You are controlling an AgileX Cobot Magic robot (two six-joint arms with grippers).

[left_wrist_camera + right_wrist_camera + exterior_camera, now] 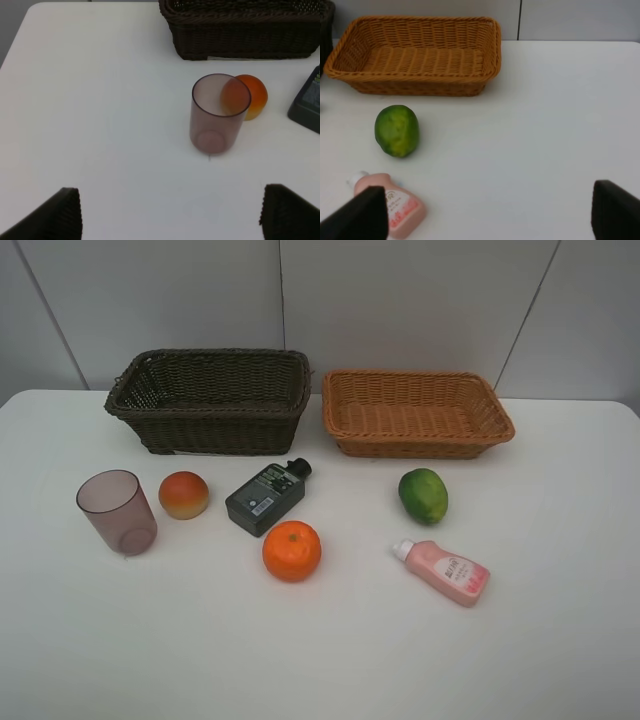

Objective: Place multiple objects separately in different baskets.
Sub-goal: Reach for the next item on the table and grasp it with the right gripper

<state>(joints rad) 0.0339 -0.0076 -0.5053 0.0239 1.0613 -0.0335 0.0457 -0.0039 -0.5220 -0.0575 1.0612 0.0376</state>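
Exterior high view shows that the sorting is not yet begun: the dark brown basket [220, 426] and the light orange basket [415, 448] both have nothing inside, and all six objects lie on the white table [320, 660] in front of them. On the left side the mauve cup [118, 512] stands upright, the peach-like fruit [184, 494] is just beside it, and the grey bottle [265, 498] lies flat. The orange [292, 550] is near the middle. The lime [423, 495] and the pink bottle [443, 571] lie on the right side, before the light basket. The left gripper [175, 215] hovers near the cup, its jaws wide apart and holding nothing. The right gripper [487, 212], near the lime and the pink bottle, is also spread wide and empty. In my judgement, every object is yet to be picked and placed.
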